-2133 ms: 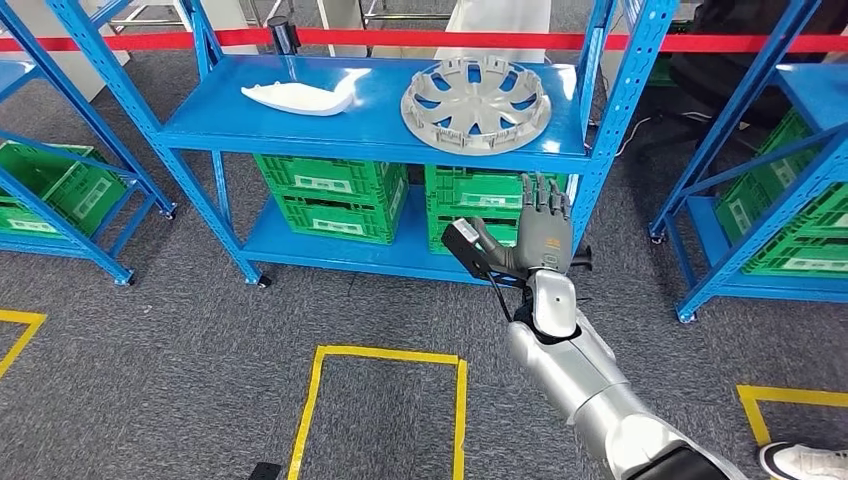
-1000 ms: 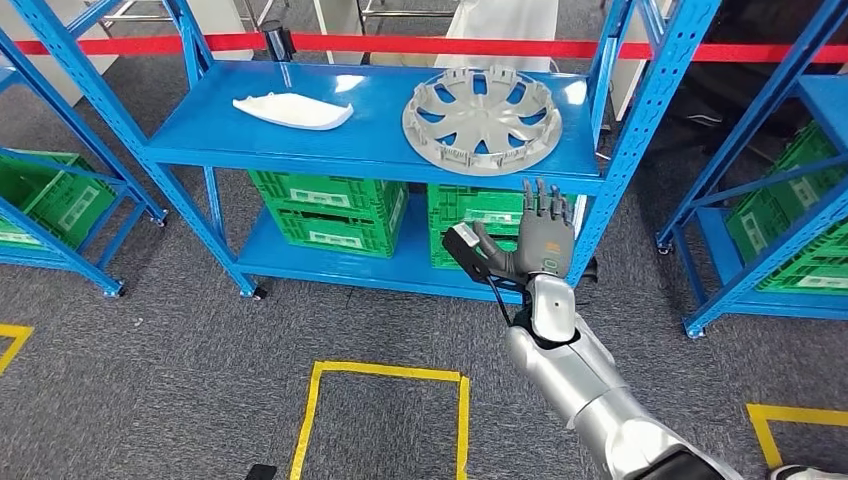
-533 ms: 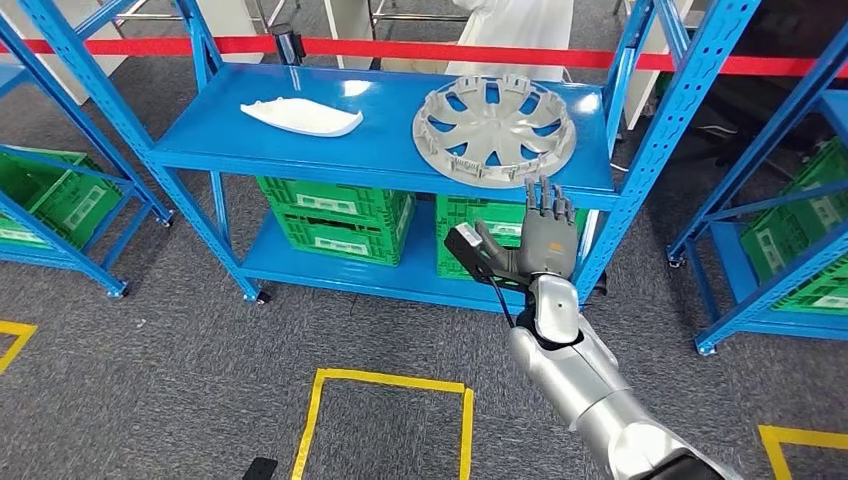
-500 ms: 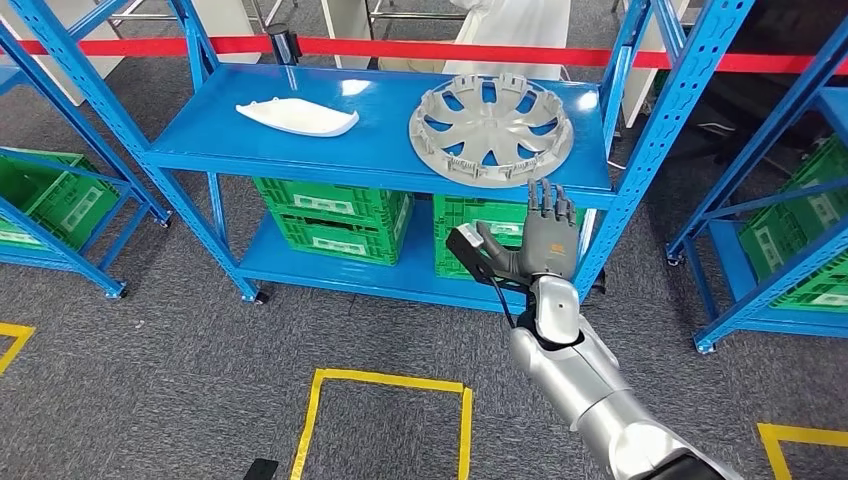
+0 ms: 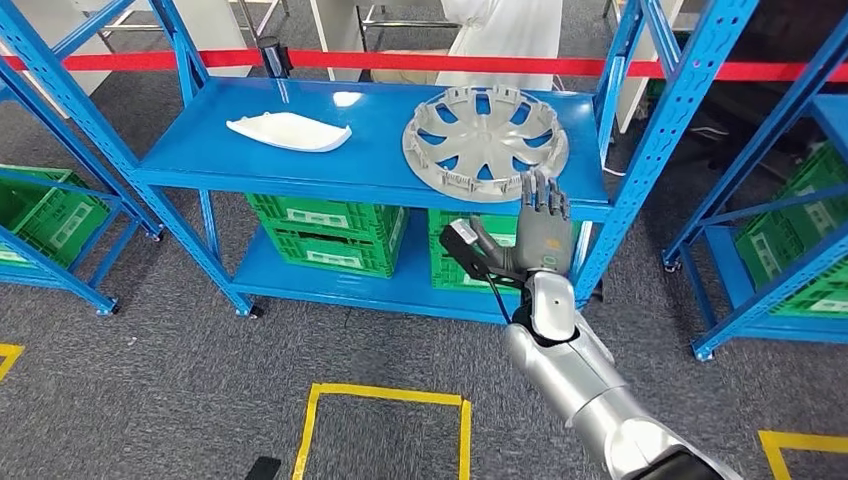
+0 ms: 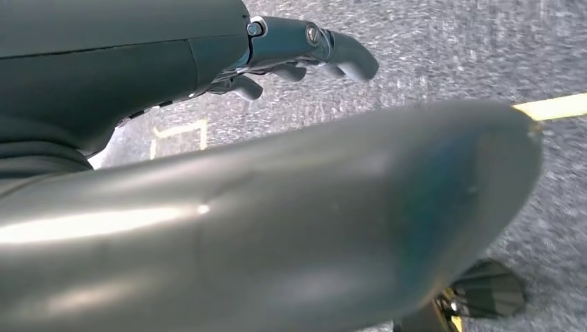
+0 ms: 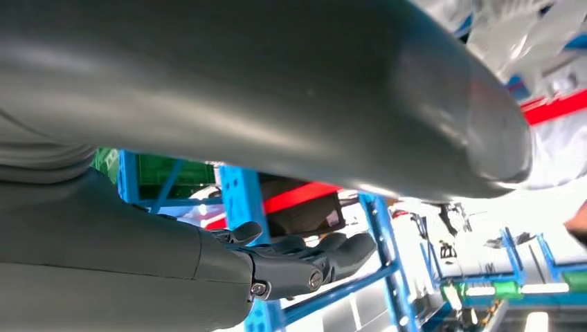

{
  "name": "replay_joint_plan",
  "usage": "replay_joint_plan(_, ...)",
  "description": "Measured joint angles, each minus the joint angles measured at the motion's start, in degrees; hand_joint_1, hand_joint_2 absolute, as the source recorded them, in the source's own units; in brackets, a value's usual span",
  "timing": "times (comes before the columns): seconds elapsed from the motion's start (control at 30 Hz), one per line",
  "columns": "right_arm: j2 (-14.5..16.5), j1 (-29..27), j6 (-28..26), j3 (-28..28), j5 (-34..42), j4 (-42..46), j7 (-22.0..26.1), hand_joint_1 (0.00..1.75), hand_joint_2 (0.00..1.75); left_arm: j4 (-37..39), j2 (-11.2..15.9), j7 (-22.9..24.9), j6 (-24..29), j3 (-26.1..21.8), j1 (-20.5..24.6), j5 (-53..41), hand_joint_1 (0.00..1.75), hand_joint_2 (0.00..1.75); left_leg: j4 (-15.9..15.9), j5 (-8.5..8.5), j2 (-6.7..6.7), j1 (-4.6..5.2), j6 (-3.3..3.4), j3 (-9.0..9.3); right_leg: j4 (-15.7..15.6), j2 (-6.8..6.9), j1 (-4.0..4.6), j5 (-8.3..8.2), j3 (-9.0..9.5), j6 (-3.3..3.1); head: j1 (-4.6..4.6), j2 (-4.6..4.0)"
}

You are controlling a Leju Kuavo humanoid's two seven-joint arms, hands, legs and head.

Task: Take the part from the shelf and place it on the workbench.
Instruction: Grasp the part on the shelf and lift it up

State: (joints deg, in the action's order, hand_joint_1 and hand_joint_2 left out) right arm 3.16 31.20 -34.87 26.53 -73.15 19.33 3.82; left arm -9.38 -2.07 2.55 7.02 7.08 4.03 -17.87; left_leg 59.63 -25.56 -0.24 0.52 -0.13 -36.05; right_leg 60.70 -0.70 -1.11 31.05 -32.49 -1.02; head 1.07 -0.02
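A grey round wheel cover point(image 5: 486, 137) lies flat on the right half of the blue shelf's top board point(image 5: 370, 165). A white curved part point(image 5: 288, 131) lies on the left half. My right hand point(image 5: 540, 235) is raised in front of the shelf, fingers spread and pointing up, holding nothing. Its fingertips overlap the board's front edge just below the wheel cover's near rim. The right wrist view shows the same hand point(image 7: 208, 270) with its fingers point(image 7: 311, 259) stretched out and empty. My left hand point(image 6: 228, 62) hangs over the grey carpet with nothing in it.
Green crates point(image 5: 325, 230) fill the shelf's lower board. More blue racks with green crates stand at left point(image 5: 40, 215) and right point(image 5: 790, 240). Red barrier tape point(image 5: 400, 62) runs behind the shelf. Yellow floor marking point(image 5: 385, 395) lies in front. A person in white point(image 5: 500, 25) stands behind.
The camera has moved, and the shelf sits lower and nearer in the picture. My right hand's fingertips, earlier below the board's front edge, now overlap it. The hand stays spread and empty.
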Motion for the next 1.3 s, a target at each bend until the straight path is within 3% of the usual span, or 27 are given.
replay_joint_plan(0.1,0.01,0.19,-0.08,0.00,0.03,0.25,0.09,0.00,0.00,-0.03,-0.02,0.05,0.00,-0.02,-0.03,-0.10,0.00,0.00,-2.10,0.13,0.07,-0.50,0.37,1.43,1.65,0.32,0.20,1.17,-0.68,0.74,-0.15,0.01)
replay_joint_plan(0.2,0.01,0.24,-0.09,0.00,0.04,0.30,0.43,0.00,0.00,-0.04,-0.04,0.12,0.00,-0.08,0.16,-0.21,0.00,0.00,-2.58,-0.33,0.10,-0.60,0.91,2.32,11.83,0.40,0.32,4.81,-6.62,0.89,-0.34,0.00)
replay_joint_plan(0.23,0.01,0.14,-0.09,0.00,0.03,0.30,0.50,0.00,0.00,-0.03,-0.07,0.19,0.00,-0.09,0.17,-0.23,0.00,0.00,-2.40,-0.66,0.06,-0.60,0.97,2.47,14.39,0.41,0.30,5.06,-8.51,0.97,-0.37,0.00)
replay_joint_plan(0.27,0.01,0.08,-0.09,0.00,0.02,0.32,0.54,0.00,0.00,-0.03,-0.11,0.27,0.00,-0.09,0.14,-0.25,0.00,0.00,-2.15,-1.04,-0.02,-0.63,0.92,2.66,14.90,0.43,0.26,4.13,-9.45,1.05,-0.40,0.00)
replay_joint_plan(0.33,0.01,0.15,-0.13,0.00,-0.01,0.38,0.57,0.00,0.00,-0.03,-0.18,0.39,0.00,-0.11,0.09,-0.26,0.00,0.00,-1.38,-2.07,-0.21,-0.77,0.52,3.18,9.70,0.48,0.13,-0.52,-8.14,1.18,-0.50,0.01)
replay_joint_plan(0.4,0.15,0.43,-0.14,0.01,-0.01,0.46,0.70,0.00,0.00,-0.02,-0.20,0.43,0.00,-0.14,0.14,-0.28,0.00,0.00,-0.35,-3.20,-0.32,-0.68,-0.18,3.32,3.51,0.51,0.15,-3.46,-5.63,1.00,-0.61,0.01)
replay_joint_plan(0.43,0.30,0.53,-0.13,0.01,0.01,0.51,0.76,0.00,0.00,-0.01,-0.20,0.44,0.01,-0.15,0.17,-0.29,0.00,0.00,0.02,-3.56,-0.33,-0.58,-0.50,3.26,1.97,0.49,0.21,-3.71,-4.97,0.75,-0.58,0.01)
replay_joint_plan(0.53,0.69,0.76,-0.04,0.02,0.07,0.74,0.81,0.00,0.00,-0.01,-0.19,0.46,0.02,-0.17,0.15,-0.31,0.00,0.00,0.09,-3.98,-0.30,-0.49,-1.10,3.31,1.38,0.30,0.20,-3.07,-4.57,-0.25,-0.47,0.01)
replay_joint_plan(0.6,0.92,1.02,-0.04,0.02,0.08,0.99,0.85,0.00,0.00,-0.03,-0.21,0.46,0.02,-0.17,0.18,-0.34,0.00,0.00,1.93,-5.07,-0.18,-0.57,-1.68,2.72,1.12,0.30,-0.10,-2.77,-3.88,-0.92,-0.22,0.00)
replay_joint_plan(0.63,1.07,1.13,-0.05,0.02,0.08,1.11,0.86,0.00,0.00,-0.04,-0.22,0.45,0.02,-0.17,0.22,-0.37,0.00,0.00,4.52,-6.21,-0.11,-0.66,-2.04,1.50,1.01,0.34,-0.20,-2.56,-3.46,-1.23,-0.06,0.00)
replay_joint_plan(0.7,1.20,1.23,-0.04,0.02,0.07,1.21,0.89,0.00,0.00,-0.03,-0.27,0.46,0.02,-0.17,0.24,-0.40,0.00,0.00,12.21,-8.83,-0.02,-0.87,-2.60,-2.77,0.96,0.39,-0.22,-2.08,-2.84,-1.58,0.13,0.00)
replay_joint_plan(0.73,1.23,1.20,-0.02,0.02,0.07,1.21,0.87,0.00,0.00,-0.02,-0.27,0.46,0.02,-0.17,0.17,-0.40,0.00,0.00,15.22,-9.28,-0.02,-0.94,-2.71,-4.83,0.96,0.37,-0.22,-1.82,-2.56,-1.63,0.14,0.00)
replay_joint_plan(0.77,1.25,1.17,-0.01,0.02,0.08,1.21,0.86,0.00,0.00,-0.01,-0.27,0.48,0.02,-0.17,0.09,-0.40,0.00,0.00,16.34,-8.60,-0.02,-0.98,-2.70,-6.06,0.96,0.31,-0.22,-1.54,-2.22,-1.60,0.15,0.00)
replay_joint_plan(0.8,1.27,1.16,0.01,0.02,0.08,1.22,0.86,0.00,0.00,0.00,-0.27,0.48,0.02,-0.17,0.04,-0.40,0.00,0.00,15.17,-6.76,-0.02,-0.99,-2.58,-6.15,0.95,0.24,-0.22,-1.24,-1.77,-1.53,0.15,0.00)
replay_joint_plan(0.87,1.41,1.25,0.01,0.02,0.08,1.30,0.86,0.00,0.00,0.02,-0.24,0.48,0.02,-0.17,0.01,-0.40,0.00,0.00,7.77,-1.50,-0.05,-0.86,-1.97,-3.65,0.85,0.12,-0.24,-0.57,-0.74,-1.30,0.14,0.00)
replay_joint_plan(0.93,1.60,1.38,0.02,0.02,0.07,1.38,0.88,0.00,0.00,0.05,-0.19,0.45,0.02,-0.17,0.04,-0.41,0.00,0.00,1.78,0.96,-0.04,-0.40,-1.12,-1.07,0.54,0.01,-0.26,-0.17,-0.22,-0.79,0.14,0.00)
replay_joint_plan(1.0,1.69,1.42,0.05,0.02,0.07,1.40,0.87,0.00,0.00,0.07,-0.16,0.45,0.01,-0.17,0.09,-0.41,0.00,0.00,0.12,0.41,-0.03,-0.03,-0.52,-0.30,-0.02,-0.06,-0.28,-0.16,-0.21,-0.10,0.19,0.01)
replay_joint_plan(1.1,1.74,1.56,0.04,0.02,0.10,1.62,0.84,0.00,0.00,-0.01,-0.17,0.45,0.02,-0.20,0.00,-0.42,0.00,0.00,-1.90,0.24,0.00,-0.45,0.11,1.03,0.66,0.18,-0.08,0.61,-0.34,0.71,0.06,0.00)
replay_joint_plan(1.17,1.73,1.71,0.04,0.02,0.11,1.71,0.89,0.00,0.00,-0.02,-0.19,0.45,0.02,-0.26,0.08,-0.43,0.00,0.00,-2.70,0.04,0.07,-0.59,0.64,2.05,6.04,0.34,0.08,2.95,-3.09,0.82,-0.11,0.00)
replay_joint_plan(1.23,1.73,1.54,0.08,0.02,0.11,1.70,1.04,0.00,0.00,-0.02,-0.24,0.44,0.02,-0.31,0.16,-0.44,0.00,0.00,-2.54,-0.59,0.02,-0.53,0.99,2.52,13.03,0.35,0.15,5.06,-7.45,0.94,-0.19,0.00)
replay_joint_plan(1.27,1.73,1.41,0.10,0.02,0.11,1.69,1.10,0.00,0.00,-0.02,-0.28,0.44,0.02,-0.31,0.13,-0.45,0.00,0.00,-2.32,-1.01,-0.05,-0.51,1.01,2.75,14.69,0.36,0.14,4.76,-8.93,1.02,-0.25,0.00)
replay_joint_plan(1.3,1.73,1.35,0.11,0.02,0.12,1.69,1.13,0.00,0.00,-0.02,-0.31,0.44,0.02,-0.31,0.08,-0.45,0.00,0.00,-2.02,-1.50,-0.13,-0.52,0.91,3.05,14.09,0.38,0.13,3.18,-9.36,1.06,-0.31,0.00)
